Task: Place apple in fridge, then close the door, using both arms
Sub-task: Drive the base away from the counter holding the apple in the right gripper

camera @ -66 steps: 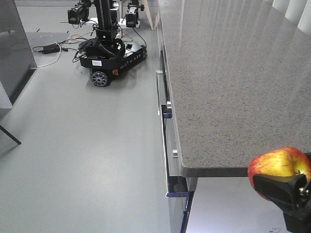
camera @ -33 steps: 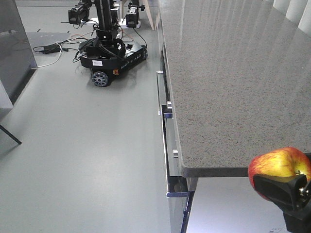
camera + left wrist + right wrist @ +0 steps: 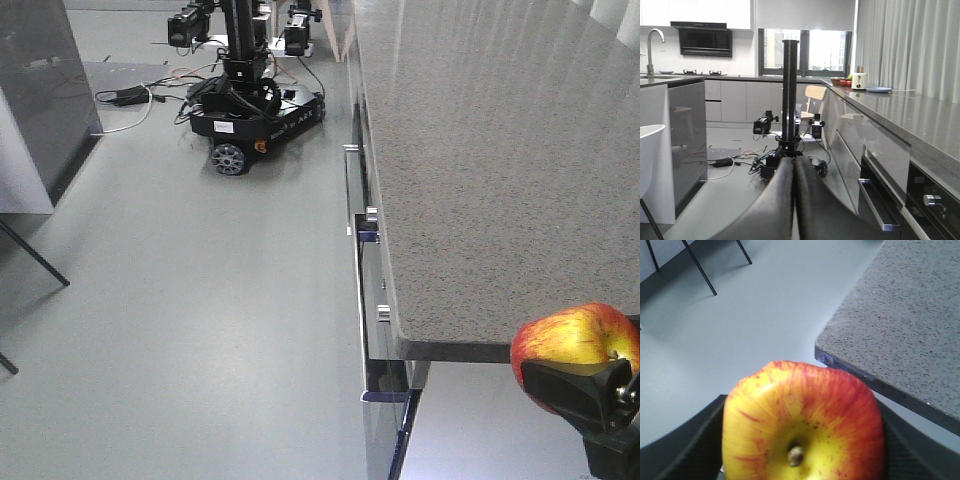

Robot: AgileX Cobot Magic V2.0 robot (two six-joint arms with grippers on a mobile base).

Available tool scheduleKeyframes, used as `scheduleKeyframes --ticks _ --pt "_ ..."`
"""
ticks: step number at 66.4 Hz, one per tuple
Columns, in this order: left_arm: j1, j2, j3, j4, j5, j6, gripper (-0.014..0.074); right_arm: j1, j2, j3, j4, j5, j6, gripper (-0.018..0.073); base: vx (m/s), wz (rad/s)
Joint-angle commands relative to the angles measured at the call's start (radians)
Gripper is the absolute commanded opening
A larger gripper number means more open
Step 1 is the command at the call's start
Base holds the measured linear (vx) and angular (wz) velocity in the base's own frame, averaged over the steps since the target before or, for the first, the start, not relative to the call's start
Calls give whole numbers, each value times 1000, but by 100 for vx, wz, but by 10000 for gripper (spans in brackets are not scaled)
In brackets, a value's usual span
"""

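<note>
- Left jaws, black and tapered, are sitting pressed together w/ nothing btwn them, pointing down the kitchen aisle. They're best carried tucked in like that, since they'll likely be needed for the door.
- Tall dark grey panel (image 3: 40, 90) is standing far left across the pale grey floor (image 3: 200, 330). Can't tell if it's the fridge, so neither fridge nor door is showing for certain. The step in hand looks like carrying the fruit and searching, w/ the task barely begun.
- Black wheeled robot base with a tall mast (image 3: 255, 105) is parked up the aisle, w/ loose floor cables (image 3: 120, 95) trailing beside it. Any turn should be going well wide of both.
- Grey speckled stone desk (image 3: 480, 150) is filling the right side, w/ long metal drawer handles (image 3: 361, 320) sticking out below its edge. The load should be swinging out over bare floor, not along that edge.
- Round red-and-yellow apple (image 3: 572, 340) is hanging just off the desk's near corner, stem dimple facing the wrist cam.
- Right jaws are pinching the apple from both flanks, and the grip looks centred. Smooth skin could be slipping under a jerk, so slow, level wrist motion is the way.
</note>
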State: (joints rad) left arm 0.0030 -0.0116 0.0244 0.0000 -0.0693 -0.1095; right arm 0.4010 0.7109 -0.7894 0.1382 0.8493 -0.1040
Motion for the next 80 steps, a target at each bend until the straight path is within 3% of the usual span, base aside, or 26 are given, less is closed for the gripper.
scheduleKeyframes --ticks 1,47,80 --pt "-2 -16 28 0 -72 -8 -6 -2 -4 -30 9 -64 0 194 -4 17" --pt "-2 -16 28 0 -72 -8 -6 -2 -6 -30 9 -64 0 194 -1 13" --pt "-2 -16 28 0 -72 -8 -6 -2 -6 -30 9 -64 0 194 4 36"
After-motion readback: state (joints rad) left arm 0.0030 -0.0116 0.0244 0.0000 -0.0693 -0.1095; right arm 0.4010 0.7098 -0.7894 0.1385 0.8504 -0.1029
